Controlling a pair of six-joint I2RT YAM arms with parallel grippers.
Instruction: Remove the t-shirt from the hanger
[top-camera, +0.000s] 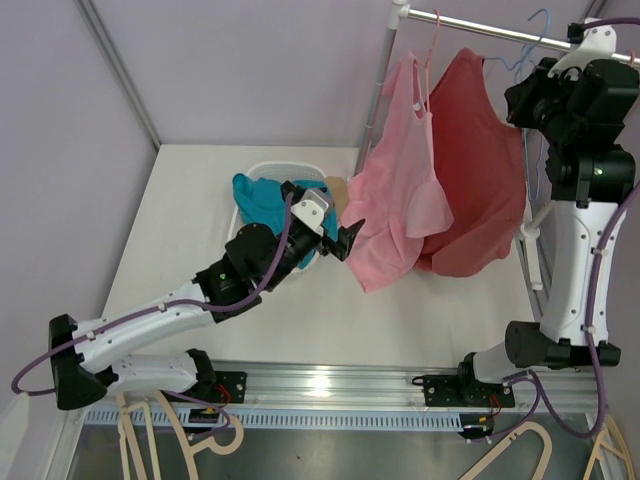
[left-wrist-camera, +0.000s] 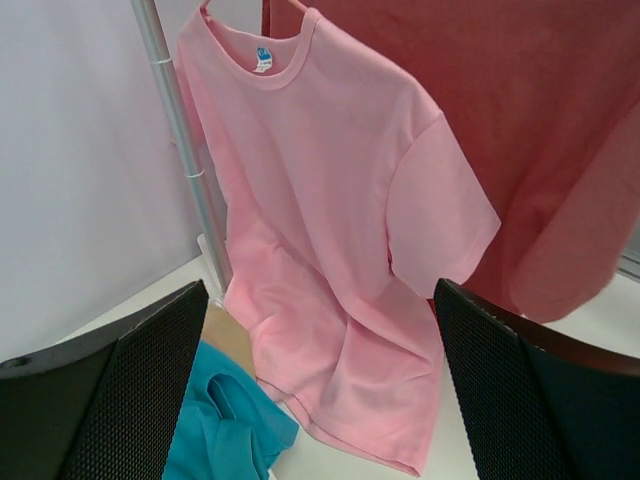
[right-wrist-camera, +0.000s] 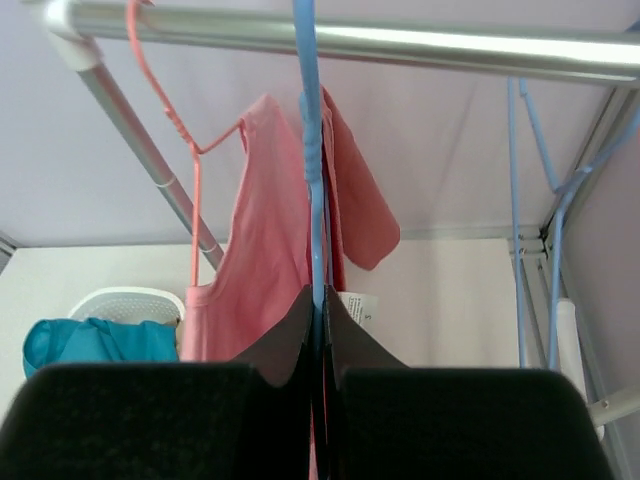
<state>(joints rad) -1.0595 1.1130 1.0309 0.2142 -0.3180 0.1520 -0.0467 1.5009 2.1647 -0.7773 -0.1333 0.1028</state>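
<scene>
Clothes rail (top-camera: 500, 28) runs across the far right of the table (top-camera: 200, 220); all positions below are taken from it. Pink t-shirt (top-camera: 400, 190) hangs from the rail's left end on a pink hanger (right-wrist-camera: 190, 150), collar up, lower hem swung out to the left of the rail's upright; red t-shirt (top-camera: 480, 170) hangs just to its right, touching it, carried on a blue hanger (right-wrist-camera: 312, 150) lifted off the rail by the right gripper. Both garments are on their hangers, neither removed. Right gripper (right-wrist-camera: 317, 300) is raised directly below the rail, fingers pressed together and pinching the blue hanger's wire at the neck of the red t-shirt; a white label shows just beside the fingertips. Left gripper (left-wrist-camera: 320, 290) sits low and to the left of the rail, fingers spread wide and holding nothing, facing the pink t-shirt's lower half but apart from it. White basket (top-camera: 262, 172) stands further left of the rail, beyond the left gripper, with a teal garment (top-camera: 262, 200) heaped in it and spilling over the near rim; a tan piece (left-wrist-camera: 228, 335) lies between the teal garment and the pink hem, nature not determinable. Further blue hangers hang empty at the rail's right end, seen in the right wrist view.
</scene>
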